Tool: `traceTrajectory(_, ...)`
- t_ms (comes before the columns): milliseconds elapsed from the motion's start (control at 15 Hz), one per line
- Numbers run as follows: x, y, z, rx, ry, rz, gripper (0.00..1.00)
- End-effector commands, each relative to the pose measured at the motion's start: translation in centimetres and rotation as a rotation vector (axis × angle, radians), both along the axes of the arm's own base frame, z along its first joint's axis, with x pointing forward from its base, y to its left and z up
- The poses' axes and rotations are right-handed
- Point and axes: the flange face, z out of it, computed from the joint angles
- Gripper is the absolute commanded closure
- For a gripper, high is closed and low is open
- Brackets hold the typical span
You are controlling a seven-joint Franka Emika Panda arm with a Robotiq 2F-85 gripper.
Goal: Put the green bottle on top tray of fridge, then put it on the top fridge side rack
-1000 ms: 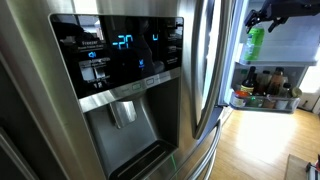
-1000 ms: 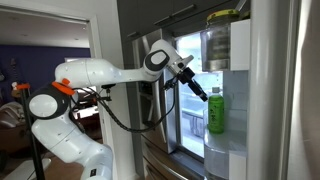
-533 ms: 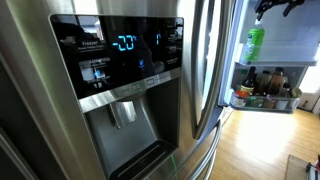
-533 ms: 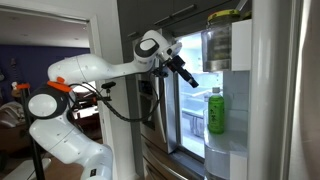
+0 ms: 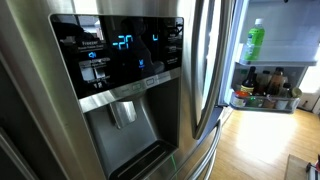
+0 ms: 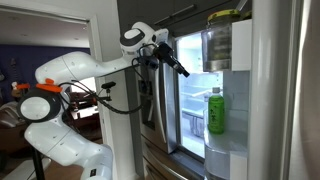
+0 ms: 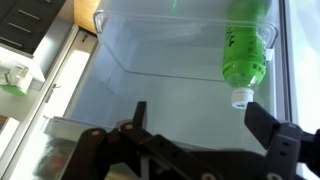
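The green bottle (image 6: 215, 111) stands upright on the fridge door's side rack (image 6: 222, 140). It also shows in an exterior view (image 5: 255, 42) above the dark bottles, and in the wrist view (image 7: 245, 50), upside down, whitish cap toward me. My gripper (image 6: 179, 69) is open and empty, well back from the bottle; in the wrist view its fingers (image 7: 195, 112) are spread wide, clear of the cap. The stainless-steel fridge (image 5: 130, 100) with its blue lit dispenser panel fills an exterior view. The gripper is out of that view.
Several dark brown bottles (image 5: 266, 86) stand grouped on a lower door rack. A large jar with a yellow-green lid (image 6: 220, 40) sits on the rack above the green bottle. A clear bin (image 7: 160, 40) spans the wrist view.
My gripper has pulled back and upward away from the green bottle, leaving the bottle standing on the side rack. The arm has left the dispenser-side view.
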Motion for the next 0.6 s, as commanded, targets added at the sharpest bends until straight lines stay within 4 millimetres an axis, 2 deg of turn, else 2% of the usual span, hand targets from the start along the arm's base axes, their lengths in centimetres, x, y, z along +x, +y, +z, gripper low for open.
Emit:
traceTrajectory(0,-2.10,0.30,0.97,-0.019,-0.026,-0.062,0.00)
traceTrajectory(133,-2.43,0.59,1.57,-0.067,-0.067,-0.044,0.00)
traceTrajectory(200,-1.80,0.32,1.41,-0.036,-0.034,-0.037,0.00)
traceTrajectory(533,-2.25,0.60,1.86,-0.053,-0.053,-0.041,0.00)
